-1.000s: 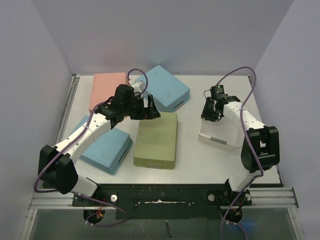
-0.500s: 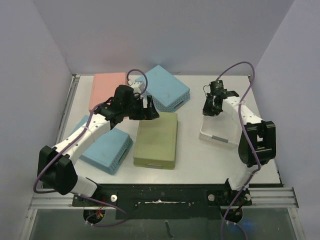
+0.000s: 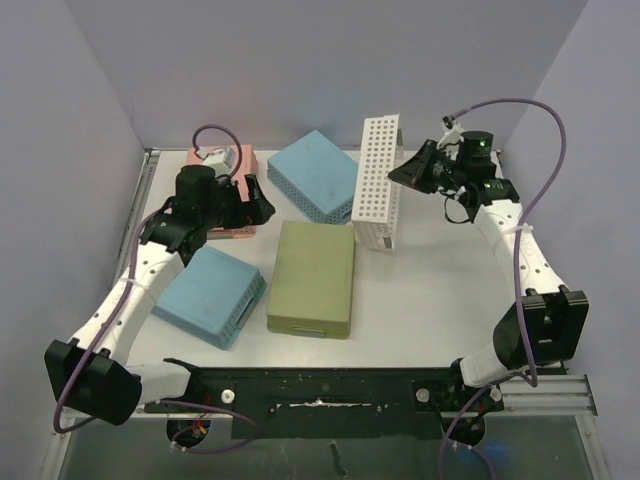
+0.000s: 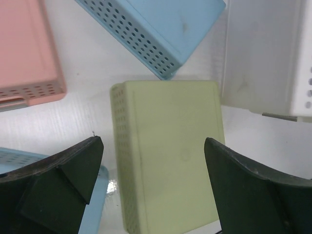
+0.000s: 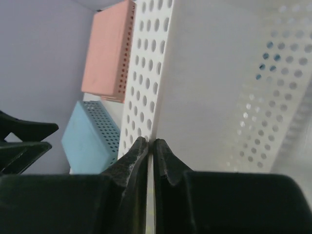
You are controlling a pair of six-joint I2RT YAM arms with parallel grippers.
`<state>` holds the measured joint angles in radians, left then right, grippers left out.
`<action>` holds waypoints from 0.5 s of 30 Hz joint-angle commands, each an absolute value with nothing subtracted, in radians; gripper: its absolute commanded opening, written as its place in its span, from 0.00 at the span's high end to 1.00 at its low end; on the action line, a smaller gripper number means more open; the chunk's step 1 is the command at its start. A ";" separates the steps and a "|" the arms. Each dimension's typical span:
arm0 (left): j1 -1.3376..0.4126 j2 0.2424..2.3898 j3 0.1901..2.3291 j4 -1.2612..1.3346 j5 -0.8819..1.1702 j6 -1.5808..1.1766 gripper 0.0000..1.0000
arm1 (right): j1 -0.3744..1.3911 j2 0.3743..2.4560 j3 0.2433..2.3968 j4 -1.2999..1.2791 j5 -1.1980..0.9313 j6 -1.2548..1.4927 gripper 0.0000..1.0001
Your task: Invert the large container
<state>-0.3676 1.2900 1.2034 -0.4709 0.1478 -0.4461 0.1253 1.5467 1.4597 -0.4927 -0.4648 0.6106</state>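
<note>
The large white perforated container (image 3: 376, 182) stands on its side near the back middle of the table, its long lower edge on the surface. My right gripper (image 3: 399, 176) is shut on its upper wall; in the right wrist view the gripper (image 5: 151, 144) pinches the thin wall edge of the container (image 5: 219, 73). My left gripper (image 3: 257, 198) is open and empty at the back left, apart from the white container. In the left wrist view the gripper (image 4: 152, 142) hangs wide open above the green container, with the white container (image 4: 263, 58) at the upper right.
An upside-down green container (image 3: 313, 277) lies mid-table, also in the left wrist view (image 4: 170, 146). A blue container (image 3: 312, 175) lies behind it, close to the white one. Another blue container (image 3: 212, 296) lies front left. A pink container (image 3: 240, 160) lies back left under my left arm.
My right gripper has lifted the white container from lying flat at the right to standing on its side, further left and back. My left arm has pulled back to the left.
</note>
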 commanded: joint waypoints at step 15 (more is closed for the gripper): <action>-0.307 1.227 1.154 -0.361 0.161 -0.427 0.14 | -0.339 1.465 0.894 -0.206 -0.974 0.695 1.00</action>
<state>-0.3069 1.2011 1.1229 -0.4290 0.1246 -0.4339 -0.2527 1.4528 0.7799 0.2562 -0.9966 1.0595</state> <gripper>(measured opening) 0.862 0.056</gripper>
